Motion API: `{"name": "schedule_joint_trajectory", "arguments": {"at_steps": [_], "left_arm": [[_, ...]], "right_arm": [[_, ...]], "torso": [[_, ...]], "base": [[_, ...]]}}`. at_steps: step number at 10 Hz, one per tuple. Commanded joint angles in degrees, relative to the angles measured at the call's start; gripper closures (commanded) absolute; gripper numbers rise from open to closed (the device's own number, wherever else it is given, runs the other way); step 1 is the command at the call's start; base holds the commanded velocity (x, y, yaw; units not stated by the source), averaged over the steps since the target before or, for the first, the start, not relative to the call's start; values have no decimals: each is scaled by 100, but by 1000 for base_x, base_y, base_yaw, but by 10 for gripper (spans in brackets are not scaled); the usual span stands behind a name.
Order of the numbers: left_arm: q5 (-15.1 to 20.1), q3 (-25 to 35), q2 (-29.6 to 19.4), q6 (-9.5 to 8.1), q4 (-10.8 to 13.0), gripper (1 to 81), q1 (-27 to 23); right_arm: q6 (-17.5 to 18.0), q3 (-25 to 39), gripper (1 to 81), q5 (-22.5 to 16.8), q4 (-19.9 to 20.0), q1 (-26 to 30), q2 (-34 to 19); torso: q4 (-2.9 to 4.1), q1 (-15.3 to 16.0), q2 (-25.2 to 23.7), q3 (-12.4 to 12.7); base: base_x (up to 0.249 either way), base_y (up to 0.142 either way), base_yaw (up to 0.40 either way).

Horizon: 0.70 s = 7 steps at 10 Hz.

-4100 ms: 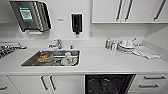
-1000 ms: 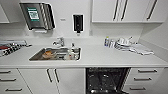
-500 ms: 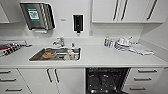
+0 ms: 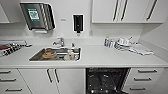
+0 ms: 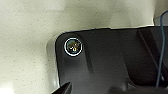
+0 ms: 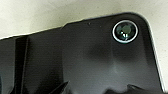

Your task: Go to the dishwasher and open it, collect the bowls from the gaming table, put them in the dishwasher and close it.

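The built-in dishwasher (image 4: pixel 106 80) with its dark interior stands open under the white bench (image 4: pixel 100 58), just right of the steel sink (image 4: pixel 56 54) — the opening step looks done. Since a few seconds ago the whole view has pulled back slightly, so the camera moved, not the things. Neither claw's state can be told, and a bowl sits in the sink.

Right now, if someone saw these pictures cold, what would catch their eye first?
The black opening of the built-in dishwasher stands out under the white countertop, set among white drawers with bar handles. Left of it, sunk in the countertop, is the stainless-steel sink with dishes in it, beneath a chrome tap. On the wall above hang a dark paper-towel dispenser and a small black soap dispenser.
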Motion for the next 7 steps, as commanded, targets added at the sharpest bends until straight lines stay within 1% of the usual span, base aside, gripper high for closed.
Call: {"name": "schedule_joint_trajectory", "arguments": {"at_steps": [1,2,3,5,6,7], "left_arm": [[237,-456,310,-39,52,10,-37],[246,-571,416,-39,43,10,-36],[246,-937,642,-48,34,10,-46],[246,-1861,1232,-48,34,10,-63],[246,-2178,1451,-48,43,10,-81],[246,-2346,1575,-48,34,10,-107]], "right_arm": [[-287,-439,10,-285,123,175,136],[-367,-448,10,-285,141,193,136],[-376,-405,10,-312,80,219,110],[-341,-351,10,-356,106,237,127],[-332,-351,10,-356,115,246,145],[-332,-351,10,-356,115,237,145]], "torso": [[0,0,0,0],[0,0,0,0],[0,0,0,2],[0,0,0,2],[0,0,0,2],[0,0,-2,2]], "base": [[0,0,0],[0,0,0],[0,0,0],[0,0,0],[0,0,0],[0,0,0]]}}
